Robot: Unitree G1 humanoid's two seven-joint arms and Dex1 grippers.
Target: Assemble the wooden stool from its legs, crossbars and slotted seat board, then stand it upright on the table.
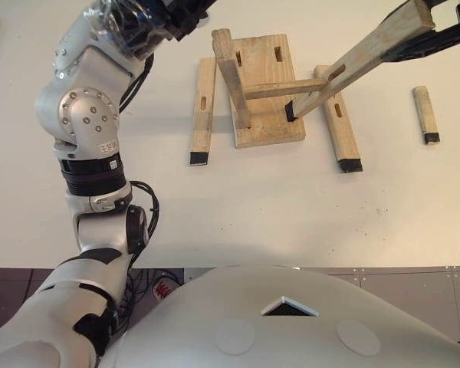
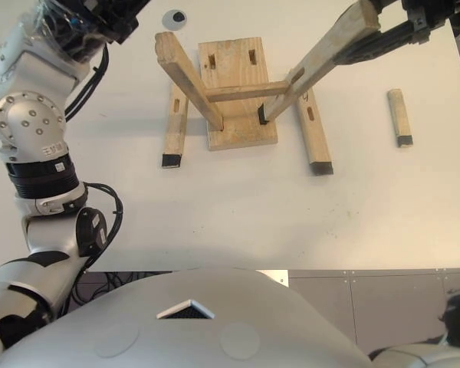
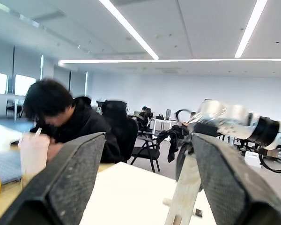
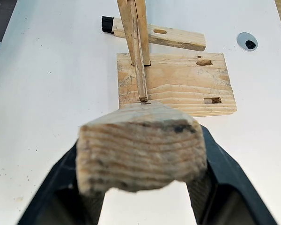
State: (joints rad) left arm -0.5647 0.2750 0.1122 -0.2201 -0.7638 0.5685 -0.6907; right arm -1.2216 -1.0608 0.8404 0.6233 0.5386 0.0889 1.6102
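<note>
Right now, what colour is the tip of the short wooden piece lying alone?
Black; the short wooden piece shows it best in the left eye view.

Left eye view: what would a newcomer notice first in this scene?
Over the seat board, the right claw grips a tilted leg, joined by a crossbar to a second leg standing on the board. Two more legs lie flat on the table, one on each side.

The white worktop is brightly, evenly lit by ceiling strip lights, soft short shadows are cast, and the left wrist view is mostly sharp.
</note>
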